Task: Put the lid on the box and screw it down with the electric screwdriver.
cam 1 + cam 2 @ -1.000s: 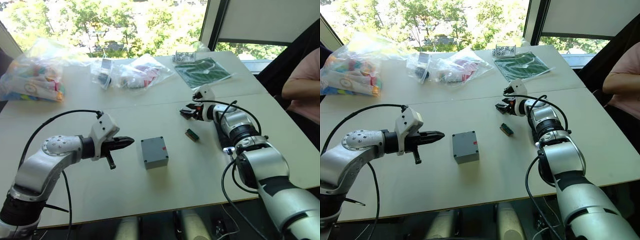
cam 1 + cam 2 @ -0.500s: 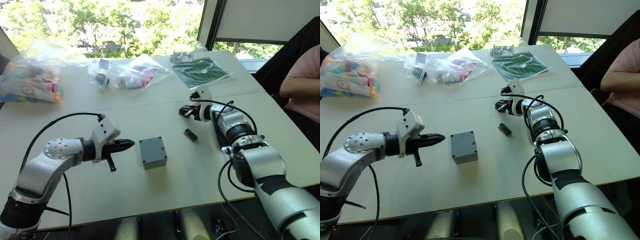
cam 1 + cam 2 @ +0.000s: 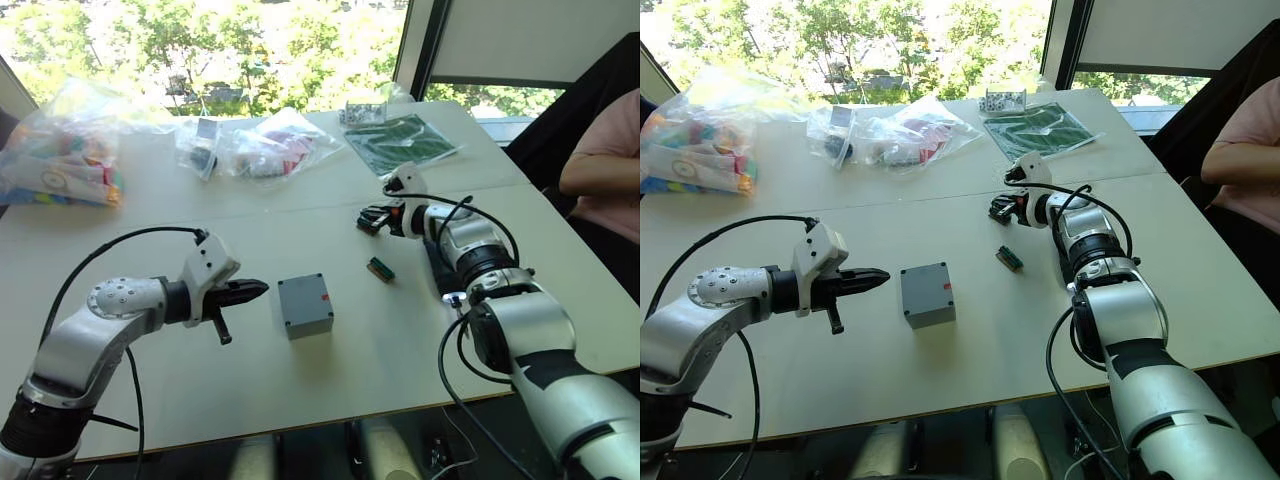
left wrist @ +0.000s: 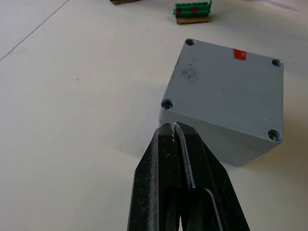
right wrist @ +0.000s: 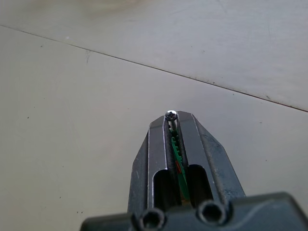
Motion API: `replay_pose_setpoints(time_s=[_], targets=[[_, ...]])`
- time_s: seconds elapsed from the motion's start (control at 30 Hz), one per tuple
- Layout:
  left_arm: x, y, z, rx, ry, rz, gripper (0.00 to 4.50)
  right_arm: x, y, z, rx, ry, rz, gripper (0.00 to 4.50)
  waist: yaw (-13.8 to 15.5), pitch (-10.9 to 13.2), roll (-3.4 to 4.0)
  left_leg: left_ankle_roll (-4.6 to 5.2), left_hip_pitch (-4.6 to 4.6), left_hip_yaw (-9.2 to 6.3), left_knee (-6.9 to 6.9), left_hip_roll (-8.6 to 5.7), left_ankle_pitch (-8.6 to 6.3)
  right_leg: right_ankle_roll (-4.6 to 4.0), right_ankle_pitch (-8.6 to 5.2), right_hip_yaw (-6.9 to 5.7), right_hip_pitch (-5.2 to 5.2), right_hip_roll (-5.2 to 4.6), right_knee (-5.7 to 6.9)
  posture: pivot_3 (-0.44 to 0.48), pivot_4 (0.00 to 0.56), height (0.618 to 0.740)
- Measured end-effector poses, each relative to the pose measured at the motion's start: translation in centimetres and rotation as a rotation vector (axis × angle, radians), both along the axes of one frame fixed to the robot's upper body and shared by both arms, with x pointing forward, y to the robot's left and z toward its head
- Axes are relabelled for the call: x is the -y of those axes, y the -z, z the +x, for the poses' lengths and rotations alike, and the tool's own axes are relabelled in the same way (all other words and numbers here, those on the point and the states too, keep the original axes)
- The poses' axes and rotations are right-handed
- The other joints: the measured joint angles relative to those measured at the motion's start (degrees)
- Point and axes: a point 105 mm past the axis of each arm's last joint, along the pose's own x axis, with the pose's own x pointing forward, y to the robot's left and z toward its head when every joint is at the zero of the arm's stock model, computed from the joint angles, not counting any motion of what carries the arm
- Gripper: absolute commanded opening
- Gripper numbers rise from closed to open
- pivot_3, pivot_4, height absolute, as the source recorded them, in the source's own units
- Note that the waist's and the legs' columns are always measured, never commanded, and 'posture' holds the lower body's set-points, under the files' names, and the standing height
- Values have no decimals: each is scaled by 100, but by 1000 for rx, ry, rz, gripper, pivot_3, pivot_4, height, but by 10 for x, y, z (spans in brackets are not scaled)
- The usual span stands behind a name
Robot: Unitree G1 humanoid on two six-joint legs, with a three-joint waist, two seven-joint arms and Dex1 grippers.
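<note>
The grey box (image 3: 305,306) stands mid-table with the lid (image 4: 226,89) on it, a flat top with a screw hole in each corner and a red mark. My left gripper (image 3: 256,290) is shut and empty, and its tip (image 4: 173,127) points at the box's near edge from just to the left. Farther right, my right gripper (image 3: 370,219) hovers low over the table. It is shut on a small screw above a green connector (image 5: 177,151), with a silver screw head (image 5: 171,115) at its tip. The electric screwdriver (image 3: 446,280), slim and dark, lies under my right forearm and is mostly hidden.
A second green connector (image 3: 380,268) lies on the table between the box and my right gripper. Plastic bags of parts (image 3: 62,150) and a green board (image 3: 402,145) sit at the back. A person's arm (image 3: 600,165) is at the table's right side.
The camera has shifted slightly. My right gripper has turned a little in place. The box and my left gripper have stayed put.
</note>
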Motion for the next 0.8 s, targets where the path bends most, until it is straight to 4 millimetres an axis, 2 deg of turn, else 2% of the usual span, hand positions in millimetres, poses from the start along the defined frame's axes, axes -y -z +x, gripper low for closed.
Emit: replay_pose_setpoints(time_s=[0.13, 0.23, 0.3, 0.37, 0.4, 0.43, 0.53, 0.63, 0.8], targets=[[1, -1, 0, 6, 7, -4, 0, -2, -13, 0, 44, -25, 4, 24, 1, 0, 1, 0, -1, 0, 0, 0, 0, 0, 0, 0, -1, 0, 0, 0, 150, 740], [2, -1, -2, -2, 19, -16, 0, -6, -34, -2, 108, -78, 13, 24, -1, 1, 2, 0, -1, 0, 0, 0, 0, 1, 0, 0, -1, 0, 0, 0, 150, 740], [0, -3, -9, -30, 34, -34, 0, -13, -53, -15, 177, -179, 28, 24, 1, 1, 2, 0, -3, -5, -2, 2, 0, 2, -1, -2, -1, 2, 0, 0, 150, 740], [-5, -10, -18, -51, 50, -44, 0, -16, -63, -41, 222, -292, 36, 24, 22, 1, 2, 0, -9, -18, -7, 3, 0, 6, -4, -11, -3, 1, 1, 0, 150, 740], [-8, -17, -25, -63, 65, -46, 0, -21, -61, -67, 223, -373, 35, 24, 49, 0, 3, 0, -9, -22, -8, 3, -1, 8, -7, -15, -2, 0, 0, 0, 150, 740], [-10, -20, -29, -70, 69, -42, 0, -28, -56, -85, 205, -431, 37, 24, 64, 0, 4, 1, -8, -22, -9, 3, -1, 9, -9, -15, -1, -2, 1, 0, 150, 740], [-7, -22, -35, -88, 95, -53, 0, -52, -40, -127, 140, -545, 48, 24, 70, 0, 4, 0, -3, -13, -2, 0, -1, -12, -21, -10, 1, -4, -1, 0, 150, 740], [-4, -18, -35, -101, 97, -57, 0, -63, -31, -146, 96, -563, 57, 24, 89, 0, 3, -13, 15, -12, 4, 1, 7, -6, -27, -10, 15, -2, 0, 0, 150, 740], [0, -16, -33, -103, 99, -58, 0, -66, -25, -150, 81, -538, 40, 24, 151, 0, 3, -13, 53, -12, -11, 2, 7, -6, -39, -10, 50, 0, -8, 0, 150, 740]])
